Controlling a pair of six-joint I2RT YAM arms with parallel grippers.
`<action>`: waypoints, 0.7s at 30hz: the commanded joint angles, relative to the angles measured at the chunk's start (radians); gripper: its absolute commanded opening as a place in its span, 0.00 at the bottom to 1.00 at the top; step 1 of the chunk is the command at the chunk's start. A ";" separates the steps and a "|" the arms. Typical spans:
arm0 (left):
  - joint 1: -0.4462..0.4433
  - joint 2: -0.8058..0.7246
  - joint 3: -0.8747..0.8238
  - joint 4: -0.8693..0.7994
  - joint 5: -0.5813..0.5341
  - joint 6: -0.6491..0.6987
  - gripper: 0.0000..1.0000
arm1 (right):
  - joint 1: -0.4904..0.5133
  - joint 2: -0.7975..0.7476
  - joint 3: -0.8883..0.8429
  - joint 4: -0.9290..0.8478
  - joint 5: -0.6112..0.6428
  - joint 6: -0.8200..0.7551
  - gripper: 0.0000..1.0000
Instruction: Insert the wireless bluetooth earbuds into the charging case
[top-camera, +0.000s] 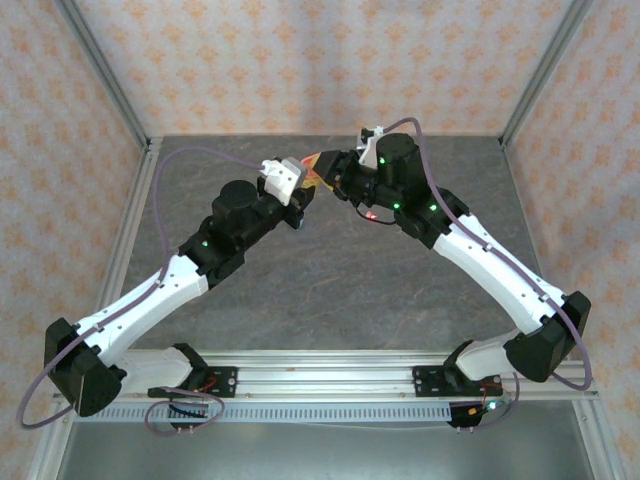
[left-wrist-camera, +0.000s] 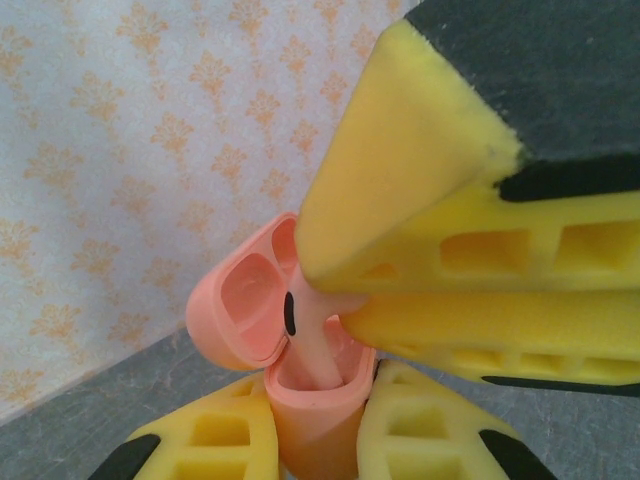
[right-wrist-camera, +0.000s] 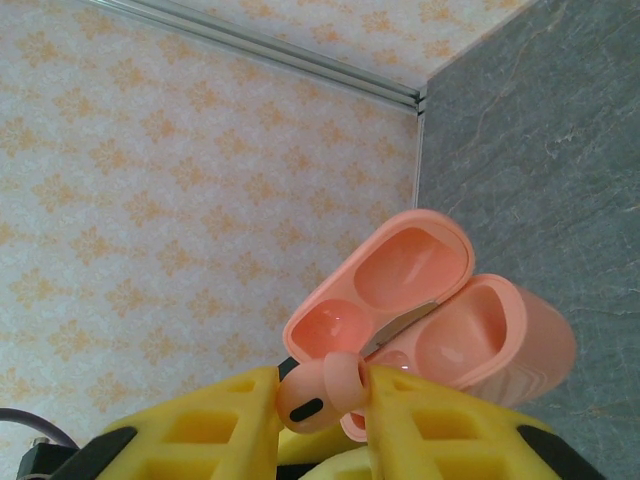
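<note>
left gripper (left-wrist-camera: 318, 410): clamped on charging case (right-wrist-camera: 500, 345) body, lid open, over far middle of surface (top-camera: 330, 280) | right gripper (right-wrist-camera: 325, 392): pinching 1 salmon-pink earbud (left-wrist-camera: 320, 350) – stem entering a case well | handling: earbud likely light, smooth, slippery – hold its bulb gently

Case base: the charging case (left-wrist-camera: 310, 420) ran off the bottom edge of the left wrist view, and the left gripper (left-wrist-camera: 318, 398), clamped on it, covered its flanks.
Earbud end: pinched between the fingers of the right gripper (right-wrist-camera: 322, 395), the earbud (right-wrist-camera: 335, 378) showed us its head. In the left wrist view its lower end sank into the case mouth, so we could not tell how deep it sat.
Near socket: just beyond the right fingertips, earbud and finger masked one socket from us.
Top view: where the fingertips met, case and earbud were too small for us to make out.
</note>
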 joint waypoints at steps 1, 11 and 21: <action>-0.006 -0.054 0.010 0.073 -0.016 0.003 0.00 | 0.004 0.015 0.019 -0.080 0.005 -0.004 0.29; -0.006 -0.060 0.006 0.074 -0.019 0.003 0.00 | 0.005 0.017 0.018 -0.090 0.000 -0.002 0.34; -0.006 -0.067 -0.003 0.073 -0.020 0.002 0.00 | 0.006 0.019 0.021 -0.097 -0.004 -0.003 0.35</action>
